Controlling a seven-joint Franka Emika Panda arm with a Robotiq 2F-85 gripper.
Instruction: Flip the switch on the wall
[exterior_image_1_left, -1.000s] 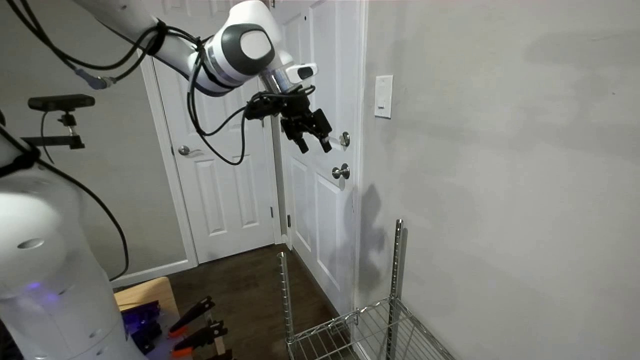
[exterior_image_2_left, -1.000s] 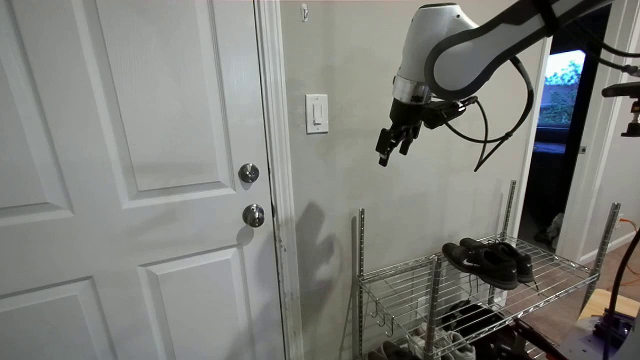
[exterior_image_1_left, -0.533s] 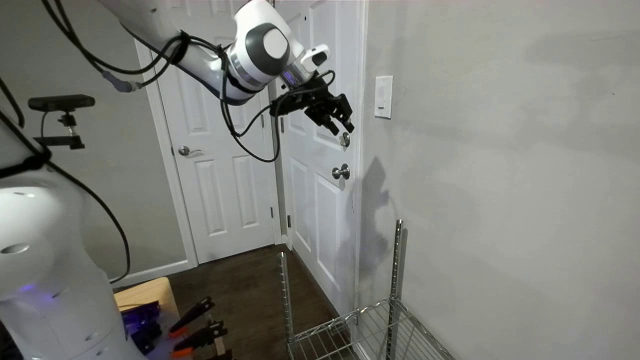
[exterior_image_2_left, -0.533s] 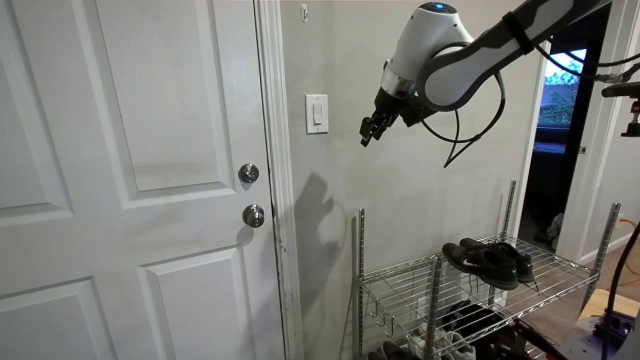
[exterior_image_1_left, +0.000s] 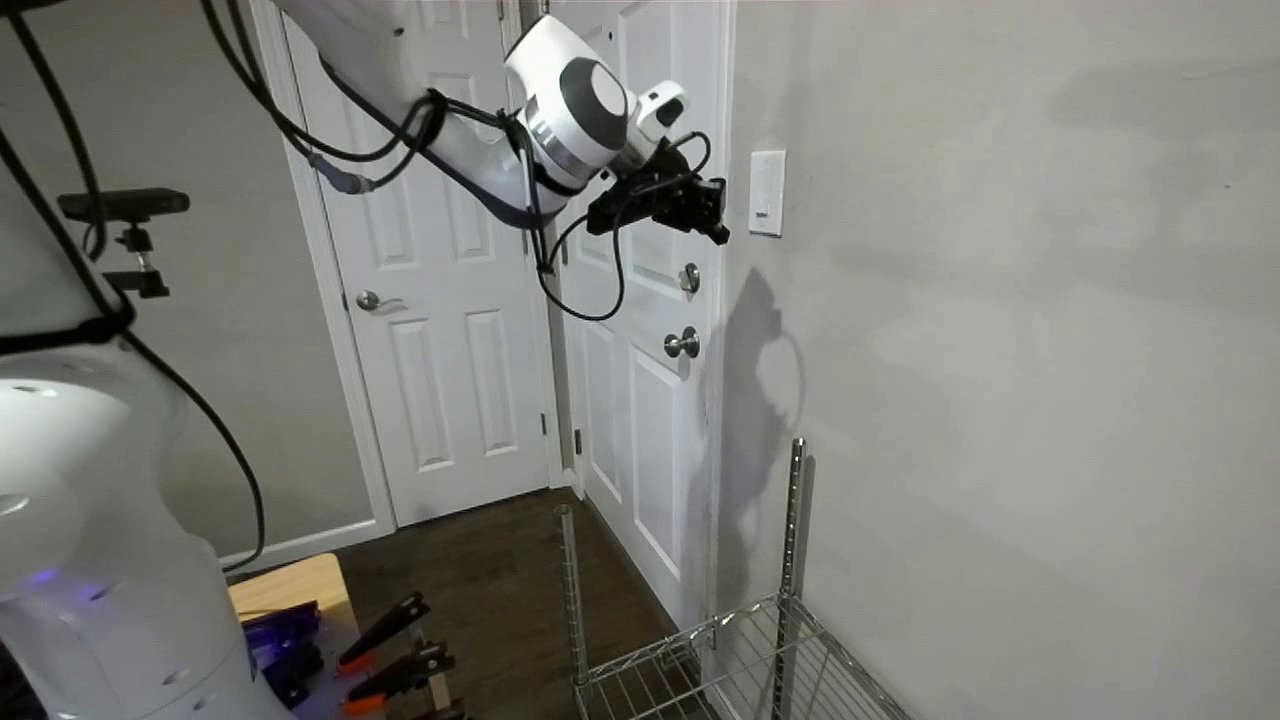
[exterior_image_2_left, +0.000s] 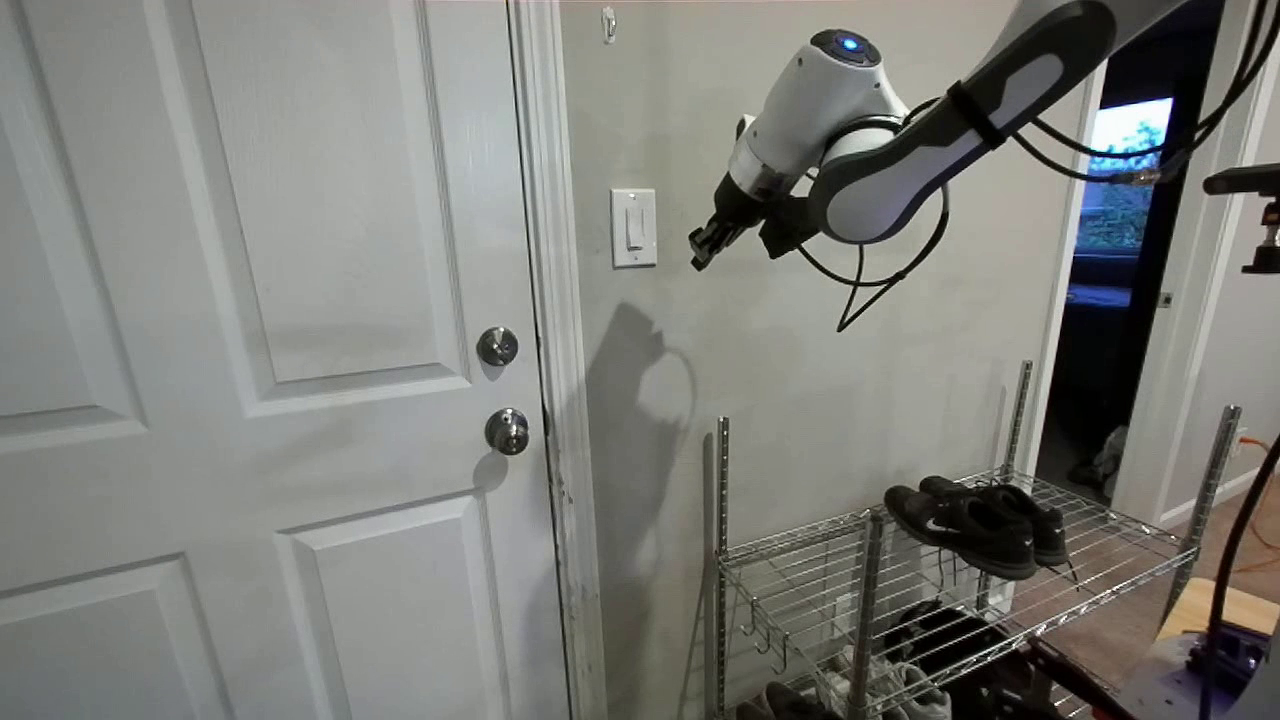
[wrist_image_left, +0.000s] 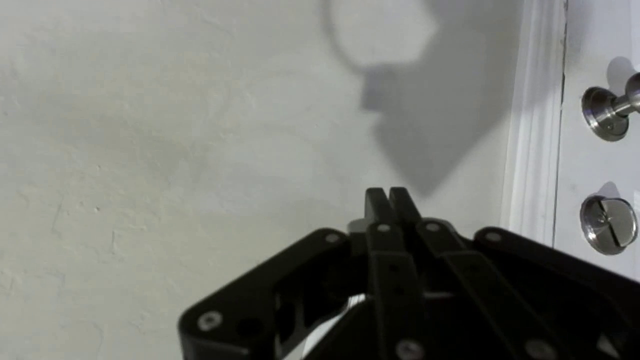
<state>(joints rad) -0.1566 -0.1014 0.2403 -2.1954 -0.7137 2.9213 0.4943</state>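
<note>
The switch (exterior_image_1_left: 767, 193) is a small white upright plate on the light grey wall (exterior_image_1_left: 1000, 350); an exterior view shows its rocker face-on in the same switch (exterior_image_2_left: 634, 228). My black gripper (exterior_image_1_left: 724, 238) points obliquely down at roughly the switch's height, apart from it in both exterior views. In an exterior view the gripper (exterior_image_2_left: 697, 266) stands just right of the plate, in front of the wall. From the wrist, the gripper (wrist_image_left: 387, 190) has its fingertips together with nothing between them. The switch cannot be made out in the wrist view; the gripper's body covers the lower part.
A white door with a deadbolt (exterior_image_2_left: 497, 346) and a round knob (exterior_image_2_left: 507, 431) lies beside the switch, past the door frame (exterior_image_2_left: 560, 350). Below the arm stands a wire rack (exterior_image_2_left: 960, 600) with black shoes (exterior_image_2_left: 975, 525) and upright metal posts (exterior_image_1_left: 790, 530).
My gripper has risen and moved closer to the switch, tilting up as the arm reached forward. Its fingers, apart a second ago, have come together.
</note>
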